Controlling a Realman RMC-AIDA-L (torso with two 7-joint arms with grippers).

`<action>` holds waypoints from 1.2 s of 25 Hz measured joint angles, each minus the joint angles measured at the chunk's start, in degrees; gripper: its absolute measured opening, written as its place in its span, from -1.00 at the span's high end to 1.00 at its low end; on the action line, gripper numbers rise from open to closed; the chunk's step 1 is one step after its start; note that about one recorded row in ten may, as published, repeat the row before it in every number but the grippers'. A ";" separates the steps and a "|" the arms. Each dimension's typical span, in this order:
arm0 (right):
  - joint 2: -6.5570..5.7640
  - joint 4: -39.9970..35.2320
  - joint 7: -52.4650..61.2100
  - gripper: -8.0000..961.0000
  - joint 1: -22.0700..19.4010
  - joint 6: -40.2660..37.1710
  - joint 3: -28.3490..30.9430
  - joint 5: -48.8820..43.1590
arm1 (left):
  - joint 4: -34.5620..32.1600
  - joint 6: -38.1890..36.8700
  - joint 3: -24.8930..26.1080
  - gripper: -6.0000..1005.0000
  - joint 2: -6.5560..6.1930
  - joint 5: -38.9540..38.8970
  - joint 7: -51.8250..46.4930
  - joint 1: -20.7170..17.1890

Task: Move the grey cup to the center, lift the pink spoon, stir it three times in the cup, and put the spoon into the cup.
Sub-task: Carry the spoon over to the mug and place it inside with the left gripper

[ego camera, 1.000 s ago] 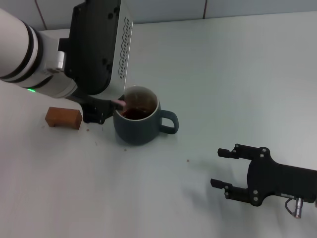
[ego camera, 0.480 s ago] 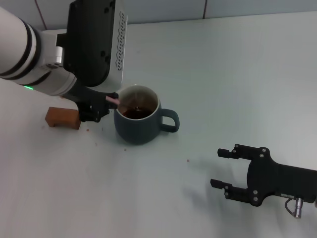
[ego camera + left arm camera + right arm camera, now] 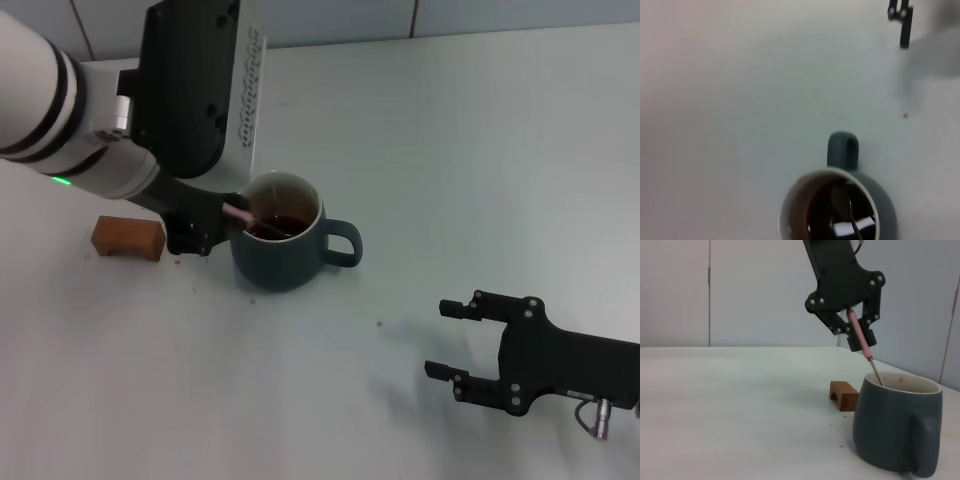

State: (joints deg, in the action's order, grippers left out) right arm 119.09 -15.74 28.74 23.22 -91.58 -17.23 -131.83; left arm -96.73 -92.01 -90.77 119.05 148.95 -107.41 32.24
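Your counter (image 3: 450, 150) carries one cup, one spoon and one brown block, with two arms at work or at rest above it. The left gripper (image 3: 856, 335) hangs over the near-left rim of the grey cup (image 3: 285, 245), its fingers (image 3: 866, 337) pinching the pink handle of the spoon (image 3: 861, 339) so that the metal neck slopes down past the rim and the bowl sits in the dark drink; that slanted hold appears chosen to let the bowl sweep the liquid without the fingers touching the cup. The cup itself stands upright near the middle of the counter, its loop handle turned toward the robot's right, which judging by the task leaves the rim free on the side where the spoon enters. You can judge the stirring to be under way, with the release of the spoon into the cup not yet done. The right gripper (image 3: 455, 345) rests low over the counter, well apart from the cup, its fingers spread and holding nothing. The single brown block (image 3: 128, 238) lies just beside the left gripper, on the far side from the cup, and plays no visible part.
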 joint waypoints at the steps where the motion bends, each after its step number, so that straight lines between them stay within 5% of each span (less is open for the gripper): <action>1: 0.00 0.00 0.00 -0.39 0.03 0.00 0.00 0.00 | 0.09 0.31 -0.05 0.67 0.01 -0.08 0.02 0.14; 30: 0.09 0.27 0.00 -0.39 0.09 0.00 0.01 0.00 | 1.96 3.40 -0.56 0.66 0.05 0.67 -3.36 -0.44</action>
State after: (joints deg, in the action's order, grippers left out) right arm 119.18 -15.47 28.74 23.30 -91.58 -17.22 -131.83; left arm -94.76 -88.61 -91.34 119.11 149.62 -110.78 31.81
